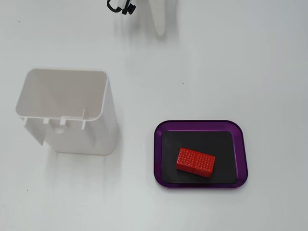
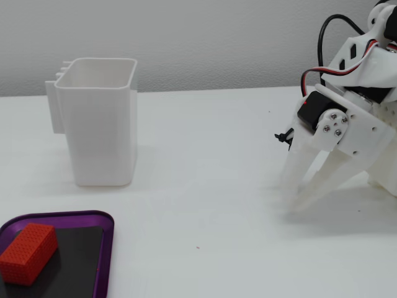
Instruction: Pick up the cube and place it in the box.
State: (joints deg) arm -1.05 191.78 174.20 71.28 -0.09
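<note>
The red cube (image 1: 195,161) lies flat on the black floor of the purple-rimmed box (image 1: 242,154), slightly askew and touching nothing else. In a fixed view from the side, it sits at the lower left (image 2: 27,252) inside the box (image 2: 107,248). My gripper (image 2: 290,197) is at the right of that view, far from the box. It points down at the table with its white fingers a little apart and nothing between them. In a fixed view from above, only one white finger (image 1: 159,19) shows at the top edge.
A tall white plastic container (image 1: 67,110) stands upright left of the box, open at the top; it also shows in the side view (image 2: 102,124). The arm's body and black cable (image 2: 347,56) are at the right edge. The table is white.
</note>
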